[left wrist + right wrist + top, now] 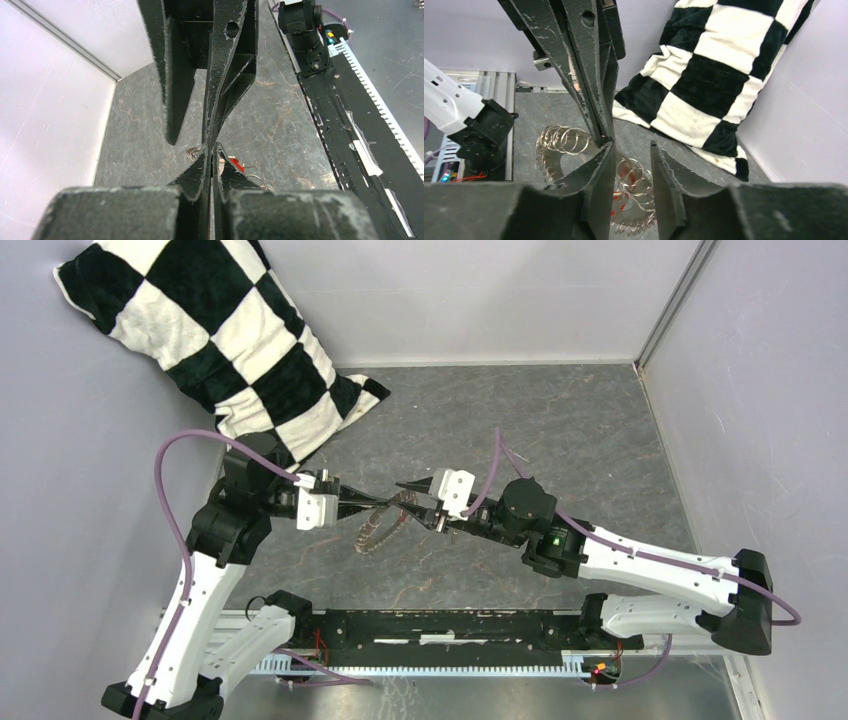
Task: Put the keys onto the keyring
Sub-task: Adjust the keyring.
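Observation:
The keyring [372, 532], a chain of small silver rings, hangs in the air well above the grey table under the two grippers at mid-table. My left gripper [385, 502] is shut, and the chain fans out from its tips in the right wrist view [561, 140]. In its own view the tips [212, 147] are pressed together over a few rings [192, 151] and the red tag [235, 164]. My right gripper [408, 498] is open; in its own view [633, 145] its left finger touches the left gripper's tip, with rings and the tag [624, 172] beyond the gap. I cannot make out the tiny key.
A black-and-white checkered pillow [220, 330] leans in the far left corner and also shows in the right wrist view [709, 75]. Pale walls close the left, back and right sides. A black rail [450, 625] with the arm bases runs along the near edge.

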Tool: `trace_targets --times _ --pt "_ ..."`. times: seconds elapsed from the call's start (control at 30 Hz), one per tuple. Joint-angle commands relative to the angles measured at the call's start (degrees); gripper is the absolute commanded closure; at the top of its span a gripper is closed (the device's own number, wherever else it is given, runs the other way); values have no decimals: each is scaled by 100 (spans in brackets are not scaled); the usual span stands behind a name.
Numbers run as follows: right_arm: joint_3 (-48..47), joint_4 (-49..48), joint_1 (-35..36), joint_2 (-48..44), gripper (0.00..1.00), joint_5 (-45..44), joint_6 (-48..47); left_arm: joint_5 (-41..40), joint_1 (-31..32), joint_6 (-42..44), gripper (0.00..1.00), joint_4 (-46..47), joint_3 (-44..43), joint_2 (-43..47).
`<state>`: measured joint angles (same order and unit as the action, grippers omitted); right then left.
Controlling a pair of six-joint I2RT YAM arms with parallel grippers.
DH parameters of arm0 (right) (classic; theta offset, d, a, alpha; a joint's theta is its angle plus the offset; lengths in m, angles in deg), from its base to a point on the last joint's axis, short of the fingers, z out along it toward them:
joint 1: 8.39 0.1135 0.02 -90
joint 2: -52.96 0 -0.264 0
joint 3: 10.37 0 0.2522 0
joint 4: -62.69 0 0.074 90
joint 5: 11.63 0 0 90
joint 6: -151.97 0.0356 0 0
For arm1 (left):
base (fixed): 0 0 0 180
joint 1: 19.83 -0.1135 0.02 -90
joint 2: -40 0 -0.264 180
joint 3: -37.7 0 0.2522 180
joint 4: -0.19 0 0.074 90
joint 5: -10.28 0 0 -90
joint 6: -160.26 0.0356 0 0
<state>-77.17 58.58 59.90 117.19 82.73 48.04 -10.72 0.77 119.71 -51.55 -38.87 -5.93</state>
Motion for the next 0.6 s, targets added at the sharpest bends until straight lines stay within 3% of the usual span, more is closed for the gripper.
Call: trace_targets --times 0.0,0.57 --pt "-189 40 28 85 58 246 31 249 36 -207 98 228 -144 58" --pt "350 14 6 -318 55 324 199 233 41 -255 98 223 -148 111"
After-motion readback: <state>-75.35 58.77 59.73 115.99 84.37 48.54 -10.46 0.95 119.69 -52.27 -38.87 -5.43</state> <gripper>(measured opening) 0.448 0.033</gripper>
